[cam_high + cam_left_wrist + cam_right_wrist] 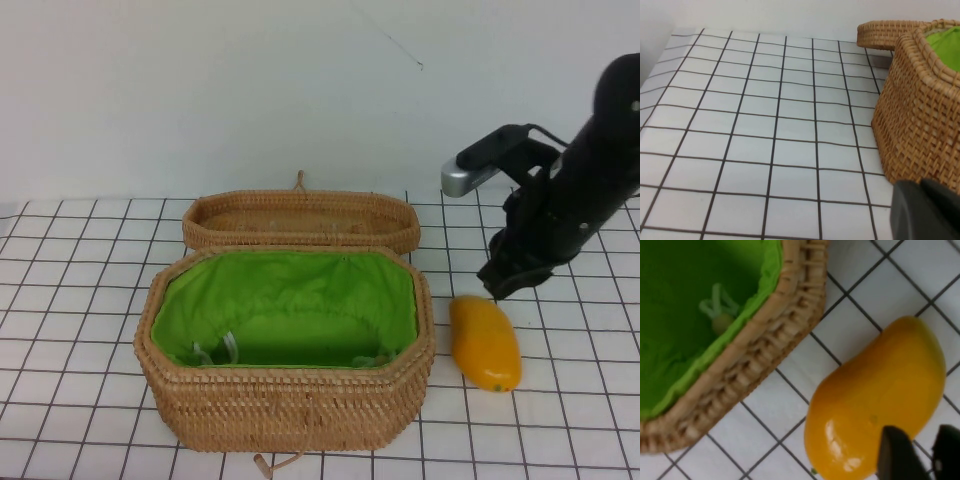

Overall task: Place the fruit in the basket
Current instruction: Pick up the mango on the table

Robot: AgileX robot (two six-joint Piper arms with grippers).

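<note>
The fruit (485, 343), a glossy yellow-orange mango, lies on the gridded table just right of the basket (285, 400). The basket is tan wicker with a green lining and stands open. My right gripper (515, 275) hovers just behind the fruit's far end, a little above the table. In the right wrist view its two dark fingertips (900, 455) stand slightly apart with nothing between them, over one end of the fruit (875, 400), beside the basket's rim (765, 345). My left gripper (920, 210) is shut and empty, short of the basket's front left corner.
The shallow wicker lid (300, 220) lies behind the basket, touching its back rim; it also shows in the left wrist view (885, 34). The white gridded table (80, 300) stretches out to the basket's left and in front of the fruit.
</note>
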